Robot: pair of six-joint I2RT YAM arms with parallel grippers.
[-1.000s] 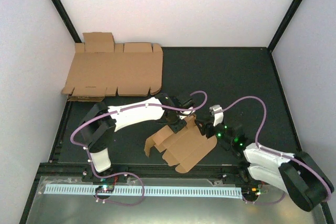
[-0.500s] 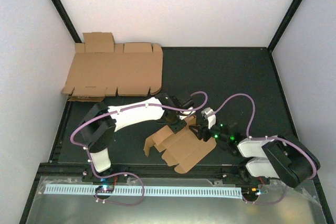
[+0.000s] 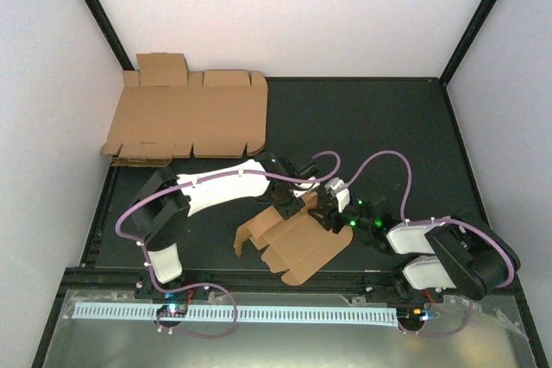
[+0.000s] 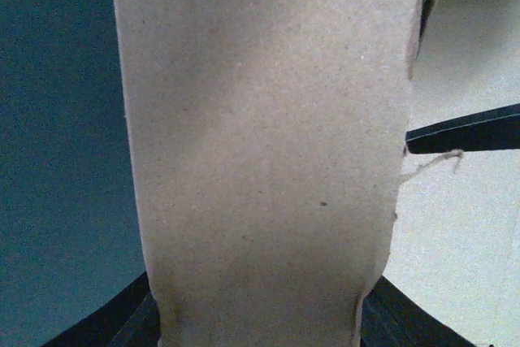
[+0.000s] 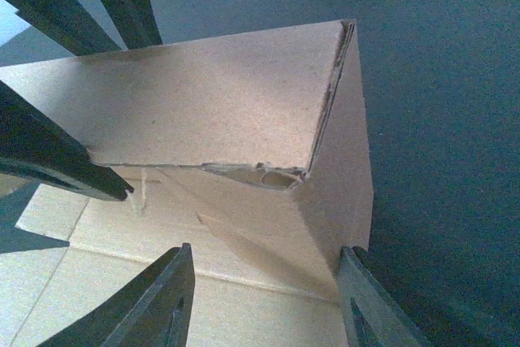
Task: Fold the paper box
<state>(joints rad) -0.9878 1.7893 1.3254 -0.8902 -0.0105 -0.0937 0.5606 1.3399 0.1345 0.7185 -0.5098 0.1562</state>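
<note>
Both hands are in at the half-folded brown cardboard paper box (image 3: 297, 246), near-centre on the dark surface (image 3: 379, 127)!
Far left, flat brown cardboard sheets (image 3: 185, 118) lie by the wall. Left hand (image 3: 289, 206): a raised flap fills the space between its fingers, clamped or not I cannot tell. Right hand (image 3: 326, 213): fingers parted, straddling a folded corner.

No text, label or number is readable, even on the paper box (image 3: 302, 243)
</note>
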